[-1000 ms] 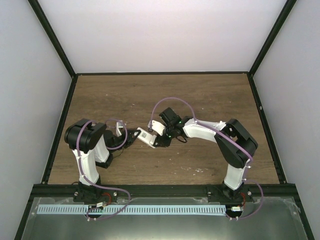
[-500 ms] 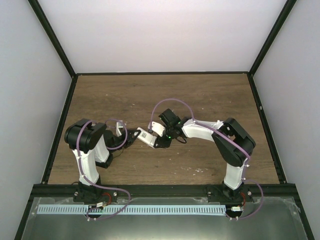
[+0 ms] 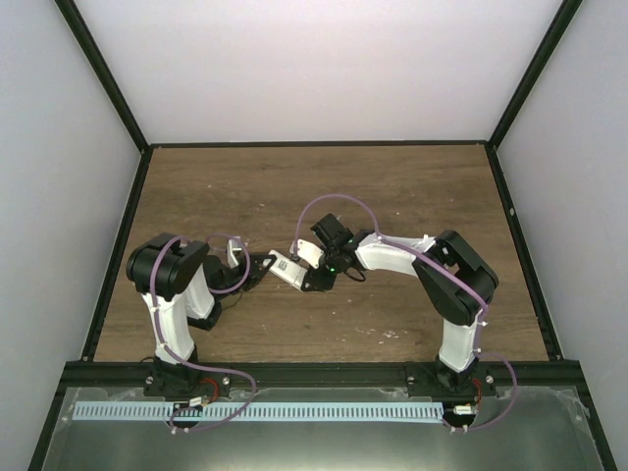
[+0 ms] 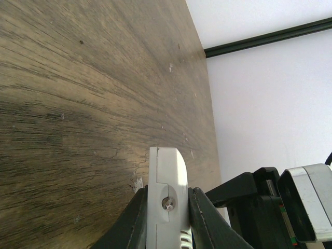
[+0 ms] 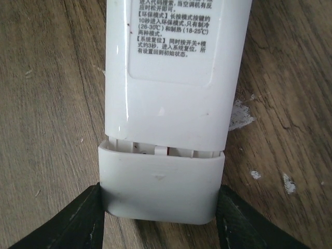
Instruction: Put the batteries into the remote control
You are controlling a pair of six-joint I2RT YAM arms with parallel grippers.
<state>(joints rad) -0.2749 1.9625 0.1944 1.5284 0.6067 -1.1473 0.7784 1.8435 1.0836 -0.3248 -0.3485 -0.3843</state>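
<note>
Both clenched on it, the left gripper [image 4: 167,199] and right gripper [image 5: 161,207] hold the remote control [image 3: 286,265] by opposite ends near the table's [image 3: 392,186] middle, its back cover [image 5: 162,194] apparently slid slightly ajar.

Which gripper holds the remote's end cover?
The right gripper: it pinches the end cover, gapped from the rest of the remote; the left gripper clamps the opposite end.

centre: flat white plastic remote control [image 3: 286,266] gripped between left pincer [image 3: 263,267] and right pincer [image 3: 307,280], barring passage | far brown wooden counter [image 3: 324,186]: open | edges: pale grey walls [image 3: 59,147]
</note>
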